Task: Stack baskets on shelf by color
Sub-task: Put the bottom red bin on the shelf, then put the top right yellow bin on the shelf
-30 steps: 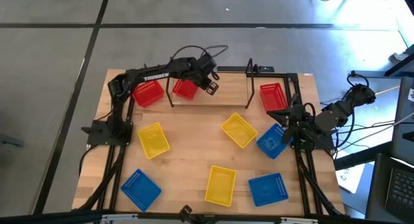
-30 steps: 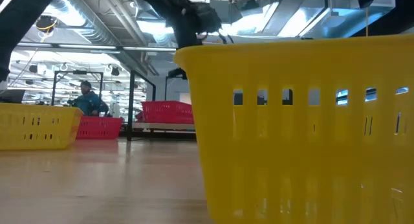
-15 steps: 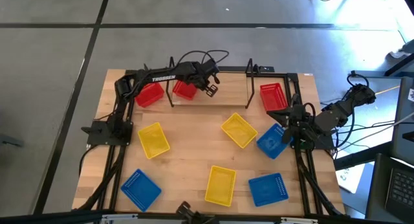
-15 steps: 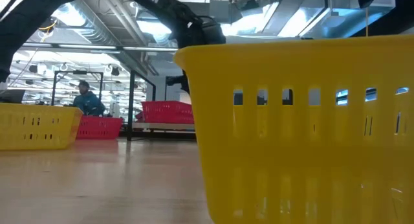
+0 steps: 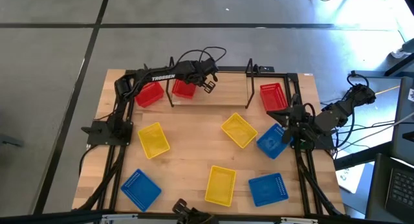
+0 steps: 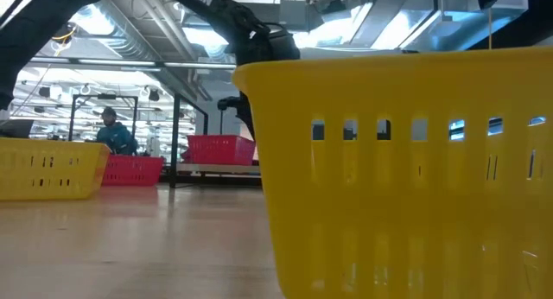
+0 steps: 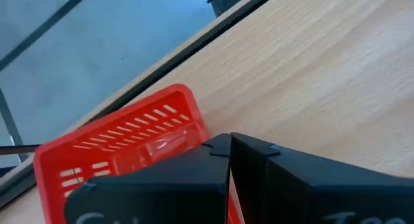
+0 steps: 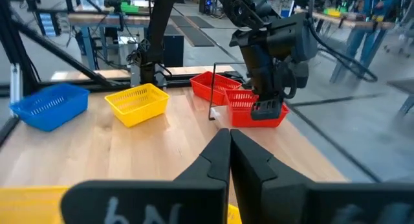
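Nine baskets: one red basket (image 5: 184, 89) on the shelf (image 5: 226, 99), eight on the tabletop (image 5: 194, 153).
Shelf: light plank at the tabletop's far edge, between black rods.
Left arm: reaches to the shelf; left tool (image 5: 208, 85) at the red basket's rim, fingers fully together, pinching its wall.
Right arm: waits by the right edge; right tool (image 5: 289, 134) closed, empty, near a blue basket (image 5: 270, 140).
Doing it well: probably fetch the nearest red basket (image 5: 148, 94) next, keep its wall pinched, lower it squarely to nest.

My two arms are matte black and jointed, white "TROSSEN" lettering along my left arm (image 5: 158, 77), thin black cables looping above its wrist.
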You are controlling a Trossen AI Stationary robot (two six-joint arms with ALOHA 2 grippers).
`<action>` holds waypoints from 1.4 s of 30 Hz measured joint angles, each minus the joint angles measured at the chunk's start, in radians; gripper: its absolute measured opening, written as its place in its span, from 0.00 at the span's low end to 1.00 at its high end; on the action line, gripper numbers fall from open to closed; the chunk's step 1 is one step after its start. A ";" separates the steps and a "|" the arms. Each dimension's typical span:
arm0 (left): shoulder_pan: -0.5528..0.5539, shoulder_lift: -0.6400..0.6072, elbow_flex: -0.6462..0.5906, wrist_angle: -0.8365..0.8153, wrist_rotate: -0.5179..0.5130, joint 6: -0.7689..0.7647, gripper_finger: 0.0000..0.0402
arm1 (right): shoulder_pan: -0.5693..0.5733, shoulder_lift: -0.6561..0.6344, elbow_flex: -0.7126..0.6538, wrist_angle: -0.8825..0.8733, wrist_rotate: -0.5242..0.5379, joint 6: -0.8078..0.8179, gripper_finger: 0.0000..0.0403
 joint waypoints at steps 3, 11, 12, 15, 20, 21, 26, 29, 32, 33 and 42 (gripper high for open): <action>-0.016 -0.024 0.000 0.016 0.008 0.046 0.00 | 0.000 0.000 0.000 0.000 -0.028 0.002 0.03; -0.108 -0.163 0.002 0.088 0.012 0.141 0.00 | 0.000 0.003 0.000 0.021 -0.125 -0.020 0.03; -0.121 -0.185 0.002 0.092 0.012 0.145 0.00 | 0.000 0.004 0.000 0.032 -0.110 -0.021 0.03; -0.178 -0.249 0.002 0.080 0.013 0.190 0.00 | 0.000 0.017 0.000 0.119 -0.059 -0.025 0.03; -0.268 -0.348 0.002 0.057 0.017 0.230 0.00 | 0.000 0.064 0.007 0.200 0.019 -0.046 0.03; -0.283 -0.369 0.002 0.037 0.017 0.231 0.00 | 0.000 0.082 0.019 0.199 0.019 -0.024 0.03; -0.354 -0.449 0.002 -0.030 0.015 0.219 0.00 | -0.003 0.204 0.148 0.092 0.019 0.053 0.01; -0.392 -0.500 0.002 -0.073 0.015 0.212 0.00 | -0.029 0.297 0.276 -0.098 -0.002 0.217 0.01; -0.428 -0.544 0.003 -0.084 0.015 0.211 0.00 | -0.074 0.383 0.419 -0.361 -0.071 0.482 0.00; -0.442 -0.561 0.001 -0.108 0.015 0.210 0.00 | -0.094 0.413 0.461 -0.456 -0.118 0.586 0.00; -0.522 -0.665 0.002 -0.125 0.011 0.211 0.00 | -0.272 0.610 0.592 -0.914 -0.686 1.037 0.01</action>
